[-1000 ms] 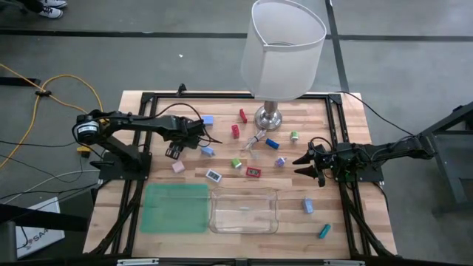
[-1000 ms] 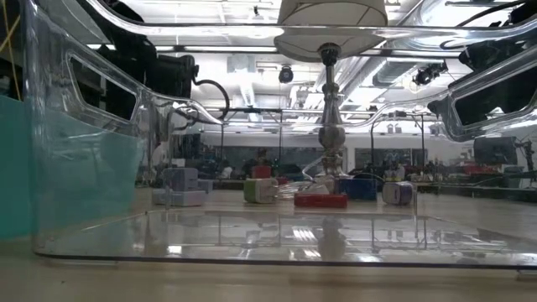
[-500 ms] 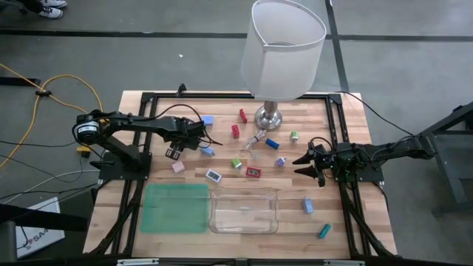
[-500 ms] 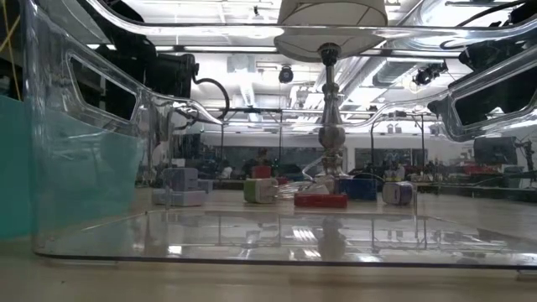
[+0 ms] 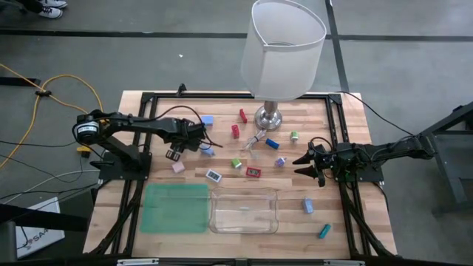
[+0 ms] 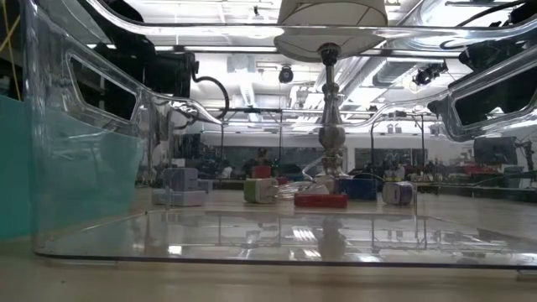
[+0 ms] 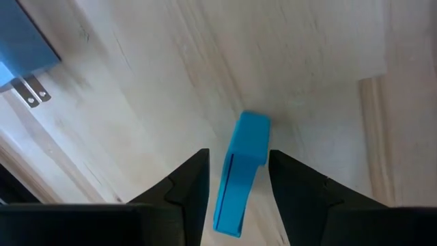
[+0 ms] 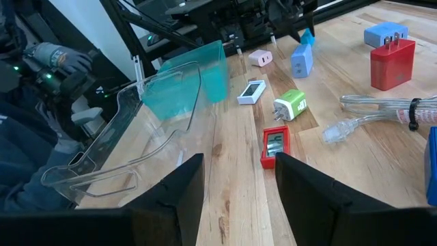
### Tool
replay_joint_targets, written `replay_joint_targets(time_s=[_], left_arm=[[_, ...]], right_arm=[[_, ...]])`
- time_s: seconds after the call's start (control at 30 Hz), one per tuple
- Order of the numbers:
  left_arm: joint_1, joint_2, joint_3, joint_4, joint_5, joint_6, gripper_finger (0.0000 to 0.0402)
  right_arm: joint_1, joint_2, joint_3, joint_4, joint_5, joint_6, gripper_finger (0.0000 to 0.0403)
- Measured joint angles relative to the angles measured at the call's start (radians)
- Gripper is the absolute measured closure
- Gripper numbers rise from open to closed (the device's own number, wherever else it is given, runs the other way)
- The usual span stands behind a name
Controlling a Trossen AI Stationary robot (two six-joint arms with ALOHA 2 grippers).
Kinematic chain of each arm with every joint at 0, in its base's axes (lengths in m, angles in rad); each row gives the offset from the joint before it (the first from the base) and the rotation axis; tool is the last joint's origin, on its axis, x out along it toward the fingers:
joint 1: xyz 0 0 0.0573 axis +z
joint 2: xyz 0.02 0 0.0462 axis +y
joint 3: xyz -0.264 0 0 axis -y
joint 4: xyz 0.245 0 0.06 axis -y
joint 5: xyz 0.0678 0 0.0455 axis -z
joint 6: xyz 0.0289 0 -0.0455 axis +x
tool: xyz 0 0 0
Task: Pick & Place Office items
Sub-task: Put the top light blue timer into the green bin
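Note:
My left gripper [image 5: 201, 145] points steeply down over the table's left half, part open around a bright blue stick-shaped piece [image 7: 242, 174]. A blue plug adapter [image 7: 20, 48] sits on the wood just beside it. Other office items lie scattered mid-table: a pink one [image 5: 177, 167], a white one [image 5: 213, 176], a green one [image 5: 236, 162], a flat red one [image 5: 253, 171] and a red block [image 5: 236, 131]. My right gripper [image 5: 299, 164] waits open at the table's right side, holding nothing. My left gripper has the blue stick between its two fingers, which stand on its long sides [image 7: 263, 164]. The fingers come from above, slanting down, and lie along the stick. The stick's lower end [image 7: 254, 124] is at the wooden top; whether it rests there I cannot tell.
A white-shaded lamp [image 5: 284, 52] stands on its silver base [image 5: 270, 117] at the far middle, with a clear cord [image 5: 255, 139] beside it. A green tray [image 5: 176, 208] and a clear tray [image 5: 244, 210] lie at the near edge. Two more pieces [image 5: 307, 205] [image 5: 324, 231] sit near right.

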Motion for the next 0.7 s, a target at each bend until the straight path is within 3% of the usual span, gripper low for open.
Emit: replay_joint_targets(time_s=[0.43, 0.7], left_arm=[[-0.010, 0.000, 0.000, -0.001, -0.011, -0.028, 0.0327], [-0.010, 0.000, 0.000, -0.001, -0.011, -0.029, 0.0349]], right_arm=[[0.000, 0.000, 0.000, 0.000, 0.000, 0.000, 0.0237], [0.000, 0.000, 0.000, 0.000, 0.000, 0.000, 0.0237]])
